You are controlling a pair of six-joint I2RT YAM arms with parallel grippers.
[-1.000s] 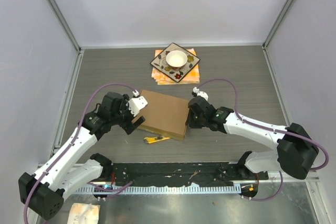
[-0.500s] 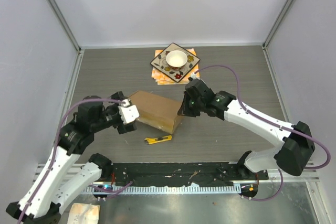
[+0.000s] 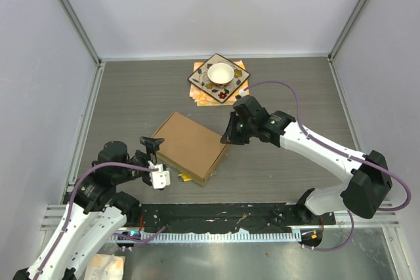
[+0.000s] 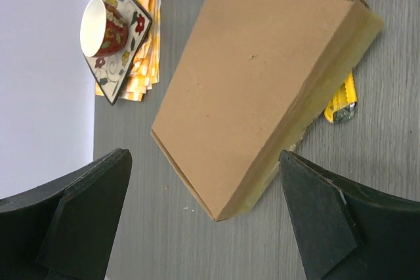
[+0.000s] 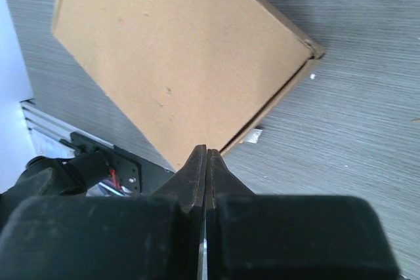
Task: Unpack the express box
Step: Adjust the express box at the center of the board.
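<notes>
The express box (image 3: 190, 145) is a flat brown cardboard box lying closed on the table, turned cornerwise. It also shows in the left wrist view (image 4: 262, 77) and the right wrist view (image 5: 170, 50). My left gripper (image 3: 156, 159) is open and empty just off the box's near-left edge; in its wrist view the wide jaws (image 4: 203, 157) frame the box's near corner without touching it. My right gripper (image 3: 227, 137) is shut with nothing between its fingers, at the box's right edge; its tip (image 5: 207, 151) hangs over the box's side seam.
A yellow utility knife (image 3: 186, 177) lies half under the box's near edge, also seen in the left wrist view (image 4: 341, 100). A patterned square plate (image 3: 205, 84) with a white bowl (image 3: 220, 73) sits on orange napkins at the back. A metal rail (image 3: 216, 218) runs along the near edge.
The box was tipped up on edge, then came down flat and turned, covering most of the knife. My left arm drew back to the near left with open jaws. My right gripper stayed at the box's right edge.
</notes>
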